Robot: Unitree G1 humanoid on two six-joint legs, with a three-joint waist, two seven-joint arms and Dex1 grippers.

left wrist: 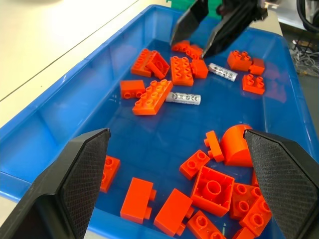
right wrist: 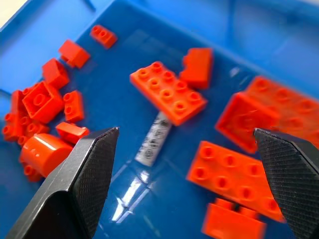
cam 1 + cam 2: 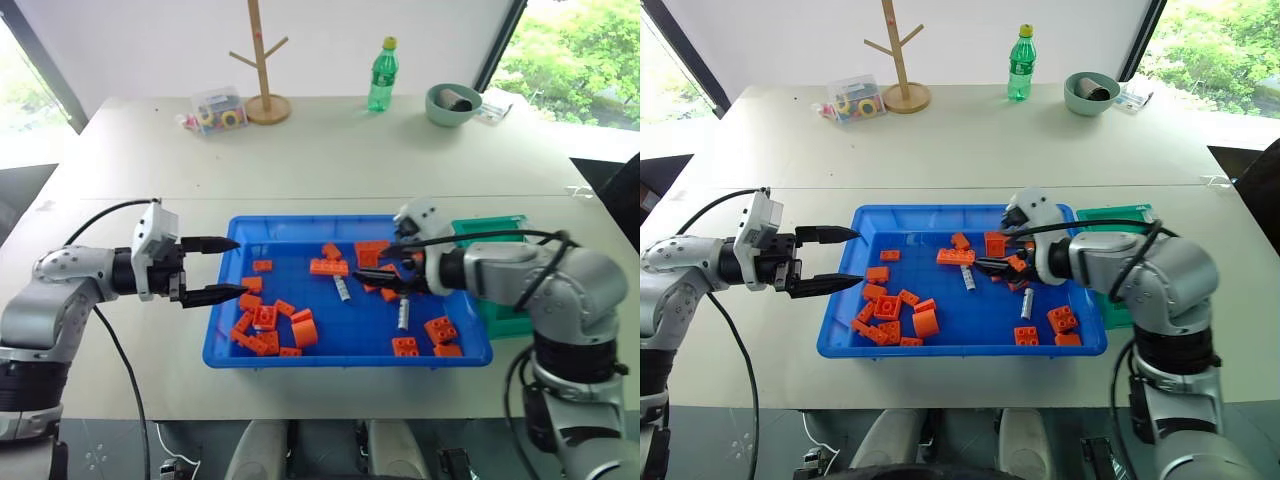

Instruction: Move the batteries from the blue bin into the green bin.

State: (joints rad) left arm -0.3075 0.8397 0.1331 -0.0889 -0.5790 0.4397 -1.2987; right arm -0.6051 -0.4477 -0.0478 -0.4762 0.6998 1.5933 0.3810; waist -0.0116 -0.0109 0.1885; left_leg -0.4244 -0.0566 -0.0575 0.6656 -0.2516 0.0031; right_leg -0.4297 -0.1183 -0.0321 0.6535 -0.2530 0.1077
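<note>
The blue bin lies on the white table in front of me, with orange bricks scattered in it. Two silver-grey batteries lie flat on its floor: one near the middle and one further right. My right gripper hangs open inside the bin's right half, just above the bricks, and the middle battery lies a little ahead of its fingers. Over the bin's left rim my left gripper stands open and empty, pointing across the bin. The green bin stands against the blue bin's right side, mostly behind my right arm.
Orange bricks crowd the blue bin's front left, and others lie near the right gripper. At the table's far edge stand a wooden peg stand, a green bottle, a pale green bowl and a clear box.
</note>
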